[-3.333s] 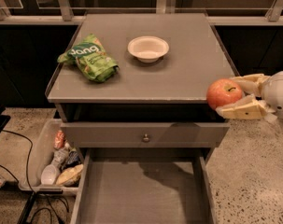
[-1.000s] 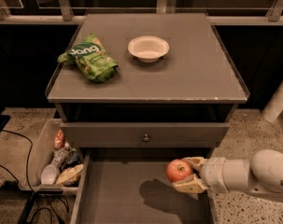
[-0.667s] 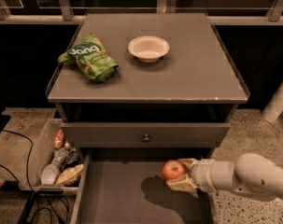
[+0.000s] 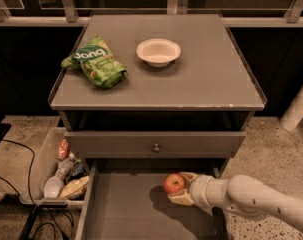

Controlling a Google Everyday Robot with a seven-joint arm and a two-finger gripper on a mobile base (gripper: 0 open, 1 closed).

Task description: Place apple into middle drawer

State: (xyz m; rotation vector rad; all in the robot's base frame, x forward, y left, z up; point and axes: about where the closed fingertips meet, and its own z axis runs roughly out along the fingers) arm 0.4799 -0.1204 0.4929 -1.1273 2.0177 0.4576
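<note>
The small red apple [image 4: 174,184] is held in my gripper [image 4: 182,188], which reaches in from the lower right on a white arm. The fingers are shut on the apple, one above and one below it. The apple hangs over the right part of the open middle drawer [image 4: 126,209], a wide shallow grey box pulled out under the cabinet. The apple's shadow falls on the drawer floor just below and left of it. Whether the apple touches the floor cannot be told.
A grey drawer front with a round metal knob [image 4: 156,147] sits above the open drawer. On the cabinet top [image 4: 216,79] lie a green chip bag [image 4: 95,61] and a white bowl [image 4: 158,51]. A bin of snacks [image 4: 58,174] stands on the floor at left.
My gripper has carried the apple down from beside the cabinet's right edge into the open drawer, then leftward and a little lower over the drawer floor.
</note>
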